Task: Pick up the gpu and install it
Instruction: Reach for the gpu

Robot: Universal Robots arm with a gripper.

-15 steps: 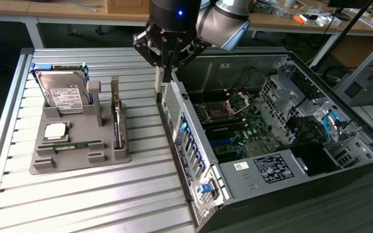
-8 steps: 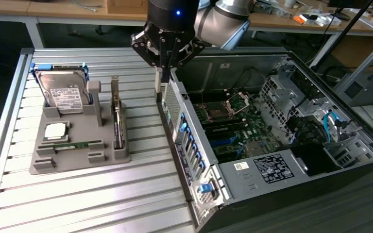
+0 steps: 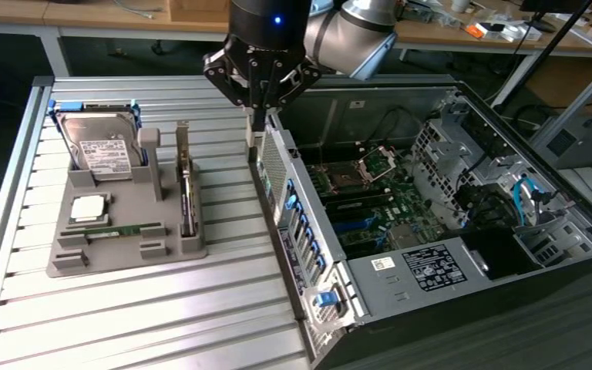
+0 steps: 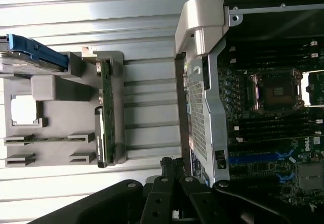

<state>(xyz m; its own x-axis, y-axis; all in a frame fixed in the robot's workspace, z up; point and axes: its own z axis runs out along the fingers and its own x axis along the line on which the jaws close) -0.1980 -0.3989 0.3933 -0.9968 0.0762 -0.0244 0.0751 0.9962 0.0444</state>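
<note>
Barely started imo: gpu [image 3: 184, 185] sits upright in holder [image 3: 121, 250], ungrabbed. My gripper [image 3: 255, 141] hangs over case [image 3: 296, 231] wall, fingers [image 3: 257, 119] pinched together, holding nothing.

Exterior view looks down from high and well back, taking in table [image 3: 121, 316], gripper [image 3: 258, 129] and open case [image 3: 430, 231]. Wrist view rides just behind the gripper, aimed straight down, much closer. Both share the tray [image 3: 121, 248] beside the gripper and the case edge beneath it.
</note>
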